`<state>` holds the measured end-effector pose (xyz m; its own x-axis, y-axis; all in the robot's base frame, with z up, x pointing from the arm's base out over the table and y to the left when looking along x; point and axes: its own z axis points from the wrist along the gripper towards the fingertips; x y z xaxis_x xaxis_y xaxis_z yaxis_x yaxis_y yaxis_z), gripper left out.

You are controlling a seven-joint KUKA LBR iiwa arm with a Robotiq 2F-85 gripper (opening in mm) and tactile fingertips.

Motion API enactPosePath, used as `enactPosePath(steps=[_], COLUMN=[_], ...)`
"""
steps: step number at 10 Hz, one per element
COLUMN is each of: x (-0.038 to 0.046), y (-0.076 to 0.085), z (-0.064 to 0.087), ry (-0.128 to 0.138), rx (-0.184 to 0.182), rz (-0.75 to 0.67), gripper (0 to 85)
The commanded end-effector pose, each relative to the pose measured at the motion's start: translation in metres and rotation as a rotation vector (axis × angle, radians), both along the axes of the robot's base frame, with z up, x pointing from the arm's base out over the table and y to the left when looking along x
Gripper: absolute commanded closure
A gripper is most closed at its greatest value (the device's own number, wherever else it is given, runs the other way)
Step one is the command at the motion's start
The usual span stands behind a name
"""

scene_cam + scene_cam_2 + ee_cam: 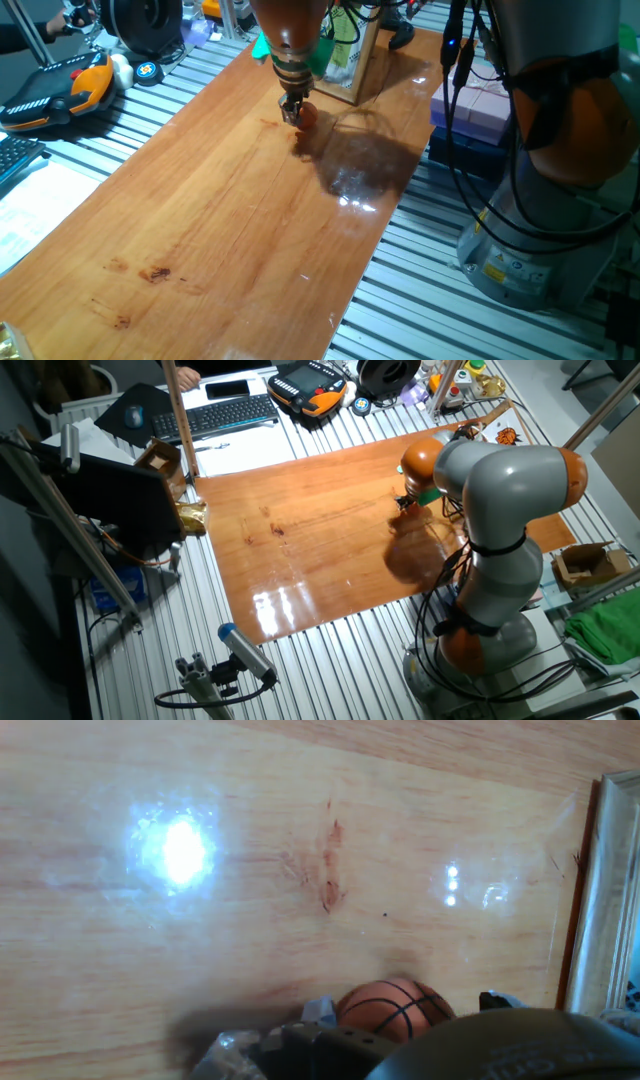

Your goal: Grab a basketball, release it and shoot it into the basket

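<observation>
The basketball (393,1008) is a tiny orange ball with dark lines. In the hand view it sits at the bottom edge, right at my fingertips (320,1012). In one fixed view the ball (307,115) shows just right of my gripper (292,110), low over the wooden table. The frames do not show whether the fingers press on it. The wooden-framed backboard (357,62) stands just behind the gripper, and its frame shows at the right edge of the hand view (603,900). The hoop is hidden by my arm. In the other fixed view my gripper (404,502) is visible.
The wooden tabletop (220,220) lies on slatted aluminium. An orange-and-black pendant (55,88) lies at the far left. A purple box (470,105) and cables are by the robot base (545,230). A keyboard (225,415) lies at the far edge.
</observation>
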<state>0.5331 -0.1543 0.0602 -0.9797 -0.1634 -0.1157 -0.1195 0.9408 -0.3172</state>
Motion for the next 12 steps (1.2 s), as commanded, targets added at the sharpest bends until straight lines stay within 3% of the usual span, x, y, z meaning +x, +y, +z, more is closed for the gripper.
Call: enactPosePath(steps=[1,5,6,8,11,12], x=[-0.0004,-0.0011,-0.0023,-0.0033,-0.0042,-0.0031], y=[0.0003,0.0006,-0.0003,-0.0013,-0.0017,-0.0008], z=[0.0001,0.0001,0.0001,0.0001,0.0002,0.0025], ry=[0.02,0.078,0.079,0.082,0.09,0.104], rx=[0.004,0.001,-0.009,-0.016,-0.027,-0.02], rz=[0.0,0.007,0.007,0.018,0.047,0.054], gripper=[16.3,18.3,21.7,33.0,60.0,67.7])
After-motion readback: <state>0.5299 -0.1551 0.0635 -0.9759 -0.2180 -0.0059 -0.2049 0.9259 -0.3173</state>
